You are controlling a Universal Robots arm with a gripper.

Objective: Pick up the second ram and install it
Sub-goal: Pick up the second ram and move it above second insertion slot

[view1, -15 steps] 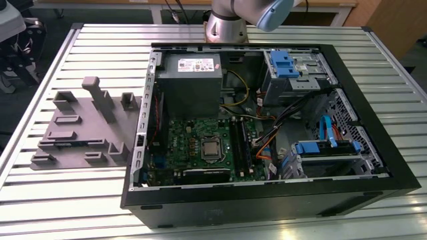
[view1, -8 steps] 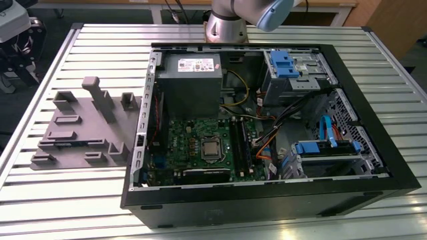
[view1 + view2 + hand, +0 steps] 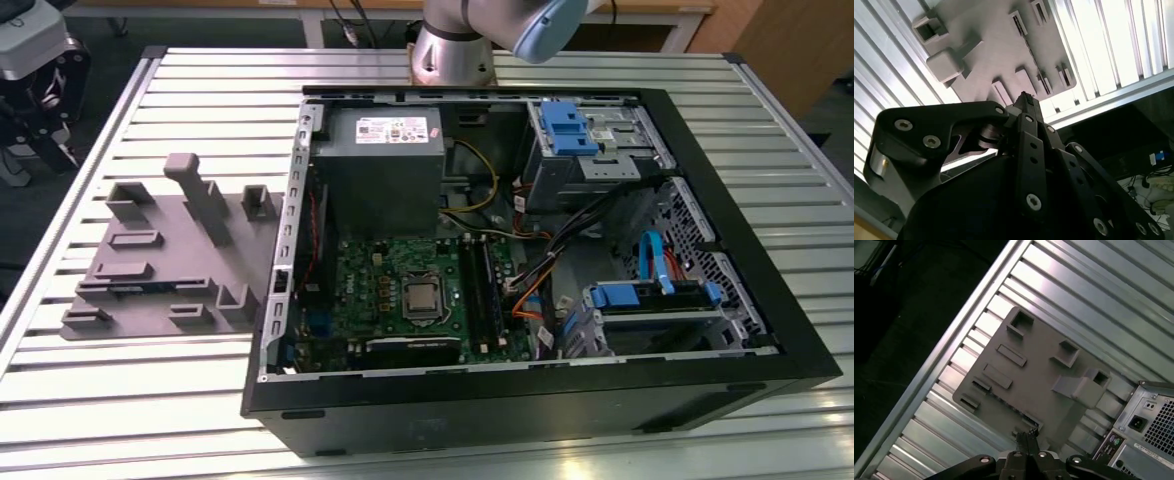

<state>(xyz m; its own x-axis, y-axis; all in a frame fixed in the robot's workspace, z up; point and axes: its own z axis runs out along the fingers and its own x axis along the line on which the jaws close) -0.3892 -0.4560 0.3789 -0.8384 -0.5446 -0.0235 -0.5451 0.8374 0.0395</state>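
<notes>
The gripper [image 3: 1026,436] hovered over the grey tray [image 3: 1044,365], its fingers pressed together with nothing between them. The ram [image 3: 140,289] — a thin bluish stick — lay in a slot along the tray's edge, near the fingertips [image 3: 1029,105] but apart from them. The open computer case [image 3: 694,330] stood just beside the tray.

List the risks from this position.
1. The tool hangs over the tray. Its raised blocks crowd the ram, so a descent may clip one.
2. Cables lie beside the memory slots and might snag on insertion.
</notes>
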